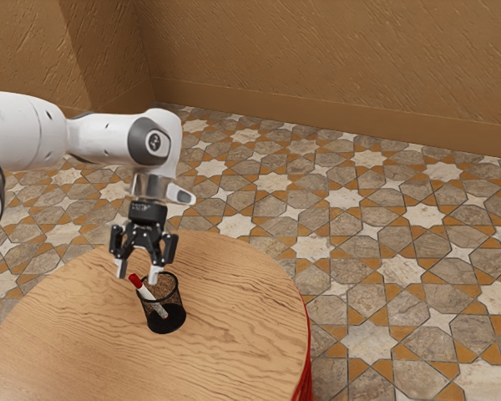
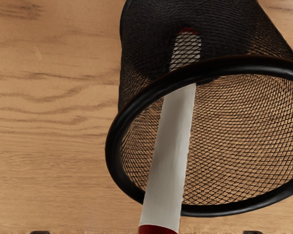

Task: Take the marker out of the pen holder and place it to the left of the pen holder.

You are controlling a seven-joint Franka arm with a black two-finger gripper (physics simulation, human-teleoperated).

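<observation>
One marker (image 2: 170, 156) leans inside one pen holder (image 2: 113, 146) below one empty, wide-open tool (image 1: 138, 274).

Round wood-grained desk (image 1: 242, 334), red side; floor (image 1: 367, 251) of star-patterned tiles; brown textured walls (image 1: 334, 63) behind.

Black wire-mesh holder (image 2: 116, 141); wood-grained tabletop (image 2: 49, 165); glossy rim.

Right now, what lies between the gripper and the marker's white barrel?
The marker's red cap lies between gripper and barrel in the exterior view.
</observation>
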